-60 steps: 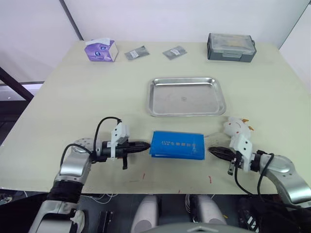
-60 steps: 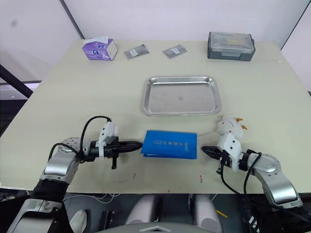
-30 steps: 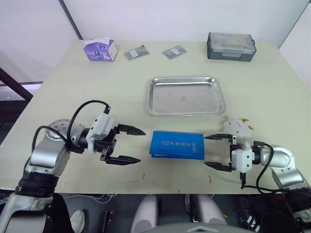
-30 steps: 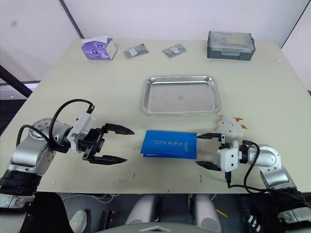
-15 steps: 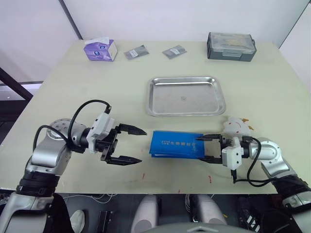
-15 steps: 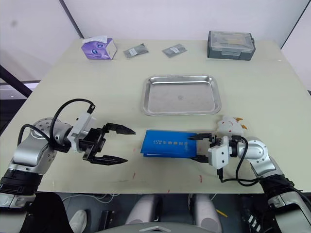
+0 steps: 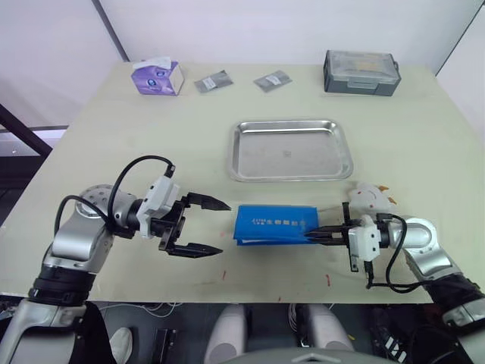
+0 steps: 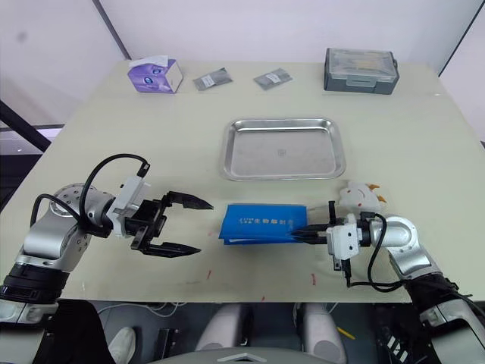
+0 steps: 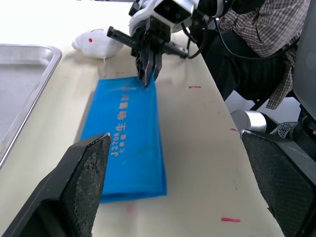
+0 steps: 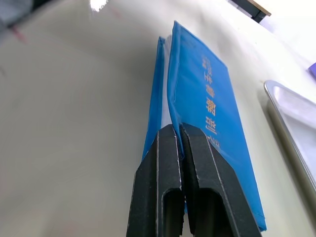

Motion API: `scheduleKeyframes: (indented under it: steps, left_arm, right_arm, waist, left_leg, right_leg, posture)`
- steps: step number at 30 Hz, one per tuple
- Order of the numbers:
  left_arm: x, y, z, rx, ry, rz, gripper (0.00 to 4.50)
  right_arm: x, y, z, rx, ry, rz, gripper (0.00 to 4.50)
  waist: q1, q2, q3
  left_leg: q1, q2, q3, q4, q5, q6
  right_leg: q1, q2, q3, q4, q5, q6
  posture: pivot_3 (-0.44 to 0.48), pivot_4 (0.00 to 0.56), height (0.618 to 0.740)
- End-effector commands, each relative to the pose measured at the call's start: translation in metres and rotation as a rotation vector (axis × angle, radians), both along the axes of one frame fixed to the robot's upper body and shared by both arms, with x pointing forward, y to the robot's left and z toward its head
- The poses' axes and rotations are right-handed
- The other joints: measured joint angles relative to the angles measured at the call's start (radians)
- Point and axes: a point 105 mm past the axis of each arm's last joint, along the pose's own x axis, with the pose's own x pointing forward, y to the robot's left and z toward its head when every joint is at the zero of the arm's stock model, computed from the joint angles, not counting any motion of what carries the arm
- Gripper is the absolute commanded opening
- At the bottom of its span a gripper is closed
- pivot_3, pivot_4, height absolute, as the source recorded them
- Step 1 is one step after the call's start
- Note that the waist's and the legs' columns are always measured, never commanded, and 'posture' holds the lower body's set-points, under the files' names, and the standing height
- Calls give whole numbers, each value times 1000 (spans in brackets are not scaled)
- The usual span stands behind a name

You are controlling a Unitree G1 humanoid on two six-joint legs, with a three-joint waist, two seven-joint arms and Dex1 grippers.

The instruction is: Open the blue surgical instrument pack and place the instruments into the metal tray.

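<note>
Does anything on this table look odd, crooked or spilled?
Nothing is spilled or damaged. The blue pack lies flat and closed, the right hand shut on its edge, the left hand open beside it. The metal tray sits square, with no instruments in it.

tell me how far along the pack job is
Early. The right gripper is shut on the right end of the blue surgical instrument pack, which lies flat on the table. The left gripper is open, short of the pack's left end. Left: opening the pack and moving instruments; the metal tray holds none.
</note>
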Motion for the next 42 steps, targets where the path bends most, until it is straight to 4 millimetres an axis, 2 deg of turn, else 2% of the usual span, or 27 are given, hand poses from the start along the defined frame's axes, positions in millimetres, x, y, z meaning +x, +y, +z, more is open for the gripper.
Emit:
scheduleKeyframes:
  steps: [1,8,11,20,24,27,32,42]
  left_arm:
    - [-5,1,9,-15,-23,-44,4500]
    - [-8,-1,11,-33,0,-56,4500]
    - [-8,-3,12,-36,-5,-69,4500]
    - [-3,-11,8,-71,-12,-79,4500]
    - [3,-14,-1,-85,-12,-64,4500]
    - [19,-19,-6,-121,-32,-18,4500]
    - [35,-20,-14,-179,-14,40,4500]
    - [41,-34,-45,-170,35,26,4500]
  right_arm:
    - [-8,-3,20,76,105,17,67]
    - [-20,-8,27,104,303,34,67]
    - [-16,-8,37,185,442,-2,67]
    - [15,-9,38,170,647,-118,67]
    - [22,-8,40,163,676,-118,67]
    - [27,-7,42,147,675,-84,67]
    - [29,-7,43,138,668,-65,67]
    - [29,-3,41,142,668,-51,67]
  waist:
    - [1,1,0]
    - [0,1,1]
    - [0,1,1]
    - [-1,1,1]
    - [-2,1,1]
    - [-1,1,1]
    - [-2,1,1]
    - [-5,1,1]
  left_leg:
    - [0,0,-1,0,0,0]
    - [0,0,-2,0,0,0]
    - [0,0,-2,0,0,0]
    - [0,0,-2,0,0,0]
    - [0,0,-2,0,0,0]
    - [-1,0,-2,0,0,0]
    - [-2,-1,-2,1,0,0]
    - [-2,-1,-3,2,0,0]
  right_leg:
    - [0,0,0,0,0,0]
    - [0,0,-1,0,0,0]
    - [0,0,-1,0,0,0]
    - [0,1,-1,0,0,0]
    - [0,1,-1,0,0,0]
    - [0,1,-2,0,0,0]
    - [0,1,-3,-1,0,0]
    - [0,1,-3,1,0,0]
  posture:
    - [0,150,734]
    - [0,150,734]
    - [0,150,734]
    - [0,150,734]
    - [0,150,734]
    - [0,150,734]
    - [0,150,734]
    - [0,150,734]
